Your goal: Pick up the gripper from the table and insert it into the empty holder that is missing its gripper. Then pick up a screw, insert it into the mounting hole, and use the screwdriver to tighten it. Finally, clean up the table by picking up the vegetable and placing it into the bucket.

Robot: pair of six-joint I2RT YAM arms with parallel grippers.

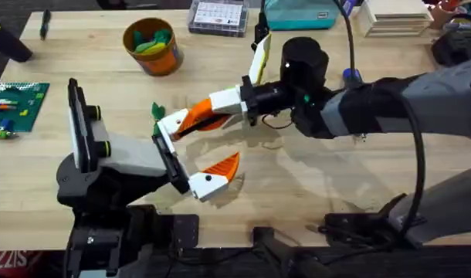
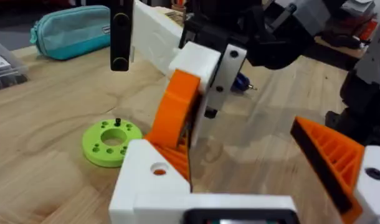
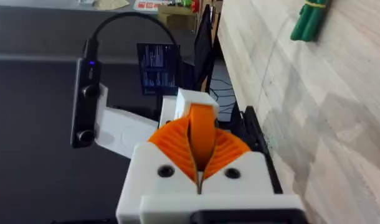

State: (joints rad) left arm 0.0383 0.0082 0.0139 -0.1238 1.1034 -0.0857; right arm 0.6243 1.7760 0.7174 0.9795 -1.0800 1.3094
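Presently, item one: my left gripper [image 1: 191,154], spread wide near the table's [image 1: 313,193] front edge, one white holder bearing its orange pad [image 1: 224,165], the other holder [image 2: 154,171] at the far side of the gap. Item two: my right gripper [image 1: 191,120], reached across the middle, clamped on the gripper [image 3: 202,134], the small orange wedge, which is pressed against that far holder of the left one; the right wrist view has the wedge pinched between my ribbed pads [image 3: 171,142]. Item three: the vegetable [image 1: 157,111], dark green, on the bare wood just beyond the two grippers. Item four: the bucket [image 1: 152,45], orange with yellow rim, green and yellow pieces inside, near the table's far edge, left of centre. Item five: a lime-green ring disc [image 2: 111,142] lying flat on the wood beside the left gripper
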